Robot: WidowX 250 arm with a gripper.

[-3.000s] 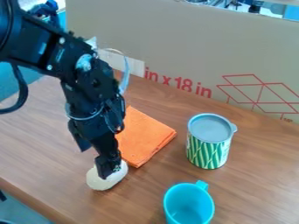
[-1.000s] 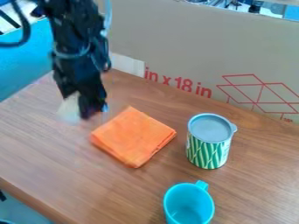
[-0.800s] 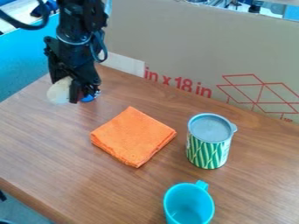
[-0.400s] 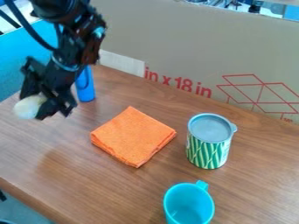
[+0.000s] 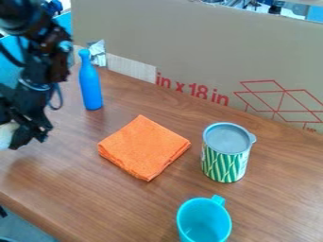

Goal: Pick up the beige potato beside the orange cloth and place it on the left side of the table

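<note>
Gripper [image 5: 24, 136], black, at far left edge of view, arm coming down from upper left – its fingers pinch a whitish rounded object [image 5: 5, 135], partly cut off by the edge, held up over the brown wood-look table [image 5: 82, 189]. Blue bottle [image 5: 91, 88] stands upright to the right of the gripper, apart from it, near the cardboard panel [image 5: 189, 47] w/ red print across the back. Folded orange cloth [image 5: 144, 147] lies flat approx. mid-table. Right of it, a green-and-white patterned can [image 5: 225, 162] w/ grey lid [image 5: 227, 138] on top, upright. Turquoise cup [image 5: 204, 220] at bottom of view, open top facing up, handle pointing toward the can – cup & can apart
</note>
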